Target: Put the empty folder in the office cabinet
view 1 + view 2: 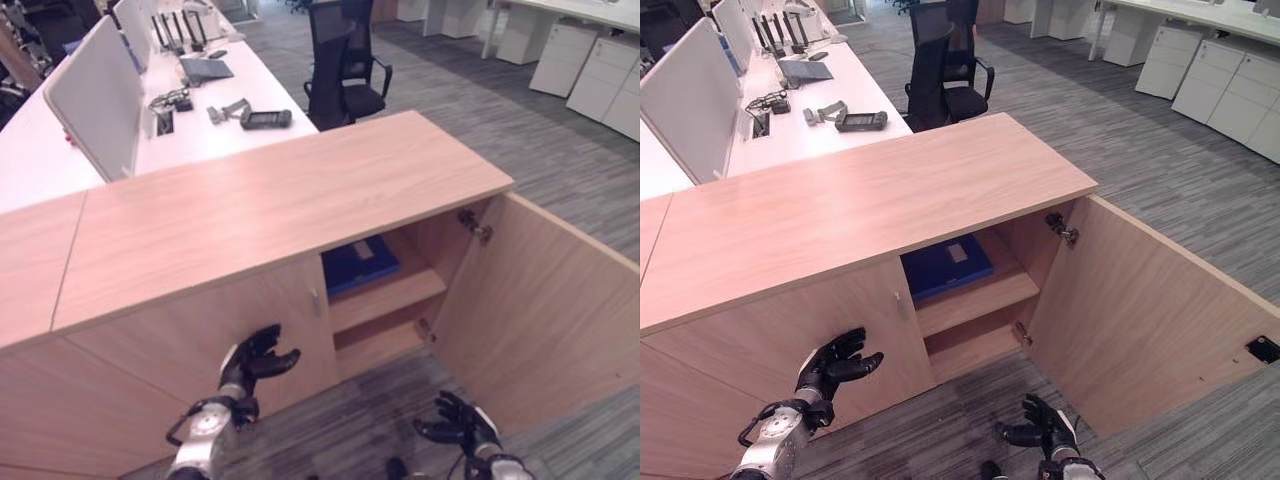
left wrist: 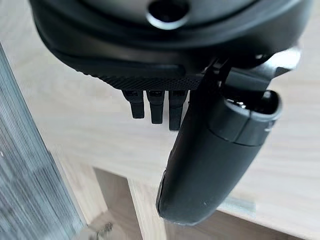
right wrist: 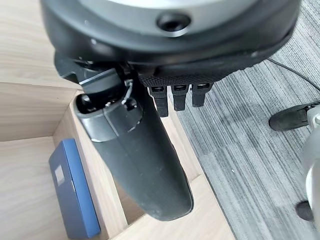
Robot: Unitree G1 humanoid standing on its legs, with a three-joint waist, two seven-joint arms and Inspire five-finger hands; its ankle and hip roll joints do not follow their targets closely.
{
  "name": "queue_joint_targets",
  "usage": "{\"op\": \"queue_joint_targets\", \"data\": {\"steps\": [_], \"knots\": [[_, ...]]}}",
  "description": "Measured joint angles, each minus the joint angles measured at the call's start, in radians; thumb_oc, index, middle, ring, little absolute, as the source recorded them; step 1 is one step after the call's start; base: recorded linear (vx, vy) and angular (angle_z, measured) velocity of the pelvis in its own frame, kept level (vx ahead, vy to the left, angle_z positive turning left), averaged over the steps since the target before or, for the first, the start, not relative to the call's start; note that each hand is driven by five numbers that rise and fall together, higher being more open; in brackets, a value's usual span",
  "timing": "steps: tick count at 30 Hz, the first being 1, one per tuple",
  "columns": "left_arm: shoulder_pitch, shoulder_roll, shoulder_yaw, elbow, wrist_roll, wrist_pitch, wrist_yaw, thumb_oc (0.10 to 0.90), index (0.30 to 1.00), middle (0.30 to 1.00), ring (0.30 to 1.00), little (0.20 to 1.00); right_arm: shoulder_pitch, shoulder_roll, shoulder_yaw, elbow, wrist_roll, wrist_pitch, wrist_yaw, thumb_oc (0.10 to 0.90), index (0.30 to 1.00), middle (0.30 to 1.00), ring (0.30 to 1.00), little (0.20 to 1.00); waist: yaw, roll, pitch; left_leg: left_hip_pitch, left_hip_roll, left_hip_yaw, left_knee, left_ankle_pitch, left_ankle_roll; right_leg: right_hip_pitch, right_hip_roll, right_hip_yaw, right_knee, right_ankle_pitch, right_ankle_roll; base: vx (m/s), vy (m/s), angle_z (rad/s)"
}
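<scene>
Left hand hangs in front of the closed cabinet door, fingers loosely spread, holding nothing. Right hand is low over the carpet, fingers relaxed, empty too. The blue folder lies flat on the upper shelf inside the cabinet, beside the wide-open door.

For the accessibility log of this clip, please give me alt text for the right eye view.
A flat dark blue folder lies on the upper shelf of a light wooden office cabinet whose right door stands wide open. Below, the left robot hand and right robot hand hang open and hold nothing, above grey carpet.
</scene>
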Motion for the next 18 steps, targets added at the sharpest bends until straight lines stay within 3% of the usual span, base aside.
{"op": "queue_joint_targets", "data": {"steps": [2,3,4,5,6,7,8,9,10,11,13,16,18], "knots": [[0.02,-0.003,-0.023,-0.004,0.0,0.0,-0.008,0.8,0.9,0.9,0.9,0.9,-0.009,0.016,-0.004,-0.002,-0.005,0.001,0.0,0.8,0.9,0.9,0.9,0.9,0.02,0.003,-0.001,0.005,0.023,0.028,0.0,-0.011,-0.007,-0.026,-0.094,-0.059,0.054,-0.001,0.013,0.01,-0.247,-0.58],[0.026,0.0,-0.034,-0.004,0.0,0.0,-0.008,0.8,0.9,0.9,0.9,0.9,-0.01,0.021,-0.004,-0.003,-0.005,0.001,0.0,0.8,0.9,0.9,0.9,0.9,0.019,0.008,0.003,0.005,0.03,0.031,0.0,-0.011,-0.016,-0.027,-0.123,-0.062,0.057,0.0,0.021,0.03,-0.278,-0.35],[0.043,0.0,-0.045,-0.004,0.001,0.001,-0.026,0.8,0.9,0.9,0.9,0.9,-0.01,0.027,-0.004,-0.003,-0.007,0.001,0.001,0.8,0.9,0.9,0.9,0.9,0.019,0.004,0.0,0.006,0.041,0.032,0.0,-0.01,-0.034,-0.021,-0.168,-0.049,0.045,0.016,0.051,0.04,-0.303,-0.18],[0.058,0.001,-0.054,-0.003,0.001,0.001,-0.038,0.8,0.9,0.9,0.9,0.9,-0.007,0.031,-0.004,-0.003,-0.009,0.003,0.002,0.8,0.9,0.9,0.9,0.9,0.018,-0.014,-0.007,0.01,0.045,0.034,0.0,-0.011,-0.055,-0.004,-0.188,-0.036,0.008,0.042,0.074,0.04,-0.298,-0.15],[0.065,0.007,-0.059,-0.003,0.001,0.002,-0.047,0.8,0.9,0.9,0.9,0.9,-0.003,0.035,-0.004,-0.003,-0.009,0.003,0.001,0.8,0.9,0.9,0.9,0.9,0.018,-0.024,-0.007,0.013,0.044,0.033,0.0,-0.009,-0.075,0.015,-0.191,-0.028,-0.02,0.065,0.066,0.05,-0.344,0.03],[0.076,0.026,-0.071,-0.001,0.003,0.002,-0.063,0.8,0.9,0.9,0.9,0.9,0.004,0.046,0.002,0.003,-0.009,0.006,0.002,0.8,0.9,0.9,0.9,0.9,0.015,-0.056,-0.012,0.017,0.049,0.027,0.0,0.007,-0.118,0.04,-0.194,-0.009,-0.037,0.088,0.109,0.06,-0.304,-0.03],[0.078,-0.012,-0.078,0.03,0.003,0.005,-0.063,0.8,0.9,0.9,0.9,0.9,-0.011,0.02,-0.003,0.031,-0.01,0.01,0.004,0.8,0.9,0.9,0.9,0.9,0.015,-0.01,-0.013,0.02,0.084,0.029,0.0,0.006,-0.131,0.043,-0.152,-0.005,-0.046,0.098,0.114,0.08,-0.279,-0.09],[0.091,-0.023,-0.098,0.028,0.004,0.006,-0.071,0.8,0.9,0.9,0.9,0.9,-0.01,0.006,-0.013,0.031,-0.01,0.013,0.001,0.8,0.9,0.9,0.9,0.9,0.013,-0.004,-0.01,0.014,0.096,0.027,0.0,0.009,-0.125,0.041,-0.132,0.0,-0.058,0.097,0.108,0.07,-0.279,-0.28],[0.109,-0.067,-0.125,0.029,0.013,0.015,-0.093,0.8,0.9,0.9,0.9,0.9,-0.008,-0.045,-0.032,0.032,-0.01,0.014,-0.006,0.8,0.9,0.9,0.9,0.9,0.008,0.068,-0.013,0.017,0.136,0.026,0.0,0.015,-0.124,0.05,-0.086,-0.002,-0.08,0.103,0.095,0.07,-0.463,-0.36],[0.13,-0.104,-0.126,0.029,0.022,0.017,-0.111,0.8,0.9,0.9,0.9,0.9,-0.008,-0.083,-0.044,0.033,-0.01,0.019,-0.006,0.8,0.9,0.9,0.9,0.9,0.008,0.096,-0.019,0.021,0.154,0.029,0.0,0.026,-0.13,0.049,-0.068,0.007,-0.096,0.111,0.086,0.03,-0.386,-0.39],[0.139,-0.148,-0.12,0.036,0.022,0.016,-0.115,0.8,0.9,0.9,0.9,0.9,-0.005,-0.122,-0.044,0.036,-0.01,0.021,-0.007,0.8,0.9,0.9,0.9,0.9,0.007,0.109,-0.024,0.029,0.174,0.029,0.001,0.054,-0.139,0.059,-0.041,0.026,-0.136,0.115,0.079,0.05,-0.328,-0.42],[0.128,-0.146,-0.104,0.037,0.021,0.017,-0.114,0.8,0.9,0.9,0.9,0.9,0.002,-0.154,-0.037,0.034,-0.01,0.02,-0.006,0.8,0.9,0.9,0.9,0.9,0.003,0.112,-0.031,0.026,0.216,0.026,0.002,0.061,-0.148,0.066,0.006,0.023,-0.182,0.134,0.068,0.08,-0.405,-0.21],[0.123,-0.139,-0.086,0.039,0.021,0.017,-0.113,0.8,0.9,0.9,0.9,0.9,0.004,-0.151,-0.029,0.034,-0.01,0.02,-0.006,0.8,0.9,0.9,0.9,0.9,0.001,0.101,-0.028,0.025,0.227,0.029,0.002,0.061,-0.149,0.065,0.016,0.025,-0.186,0.134,0.062,0.04,-0.201,-0.02]]}}
